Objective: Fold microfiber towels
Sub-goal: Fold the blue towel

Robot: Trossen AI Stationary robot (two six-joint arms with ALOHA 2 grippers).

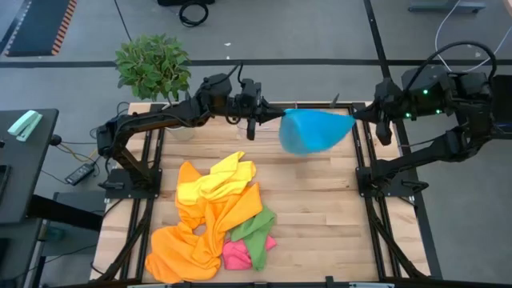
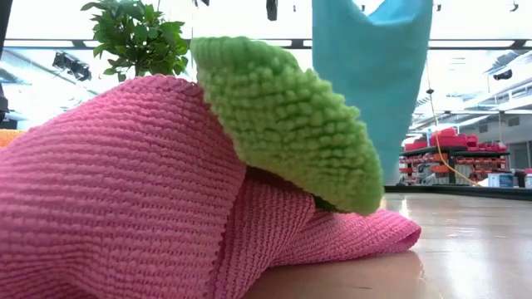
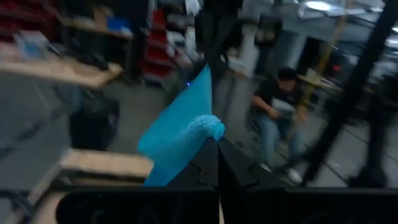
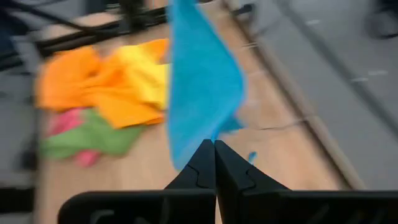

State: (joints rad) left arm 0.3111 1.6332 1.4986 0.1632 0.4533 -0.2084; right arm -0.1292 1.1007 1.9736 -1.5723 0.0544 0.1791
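**Item: blue towel, held aloft between my two pincers**

My left gripper (image 1: 276,114) and right gripper (image 1: 358,117), both clamped on the blue towel (image 1: 314,130), corners apart; its top edge runs left to right, body hanging above bare table (image 1: 320,208). Heaped towels (image 1: 212,216) lie nearer my left arm; open boards under the cloth

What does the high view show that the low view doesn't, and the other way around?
Only the high view shows both grippers: the left gripper and the right gripper, each shut on a corner of the blue towel, which is stretched between them above the table. It also shows the orange towels and the yellow towel.

Only the low view shows the room behind the table, with red shelving.

Both show the blue towel, the pink towel, the green towel and the potted plant.
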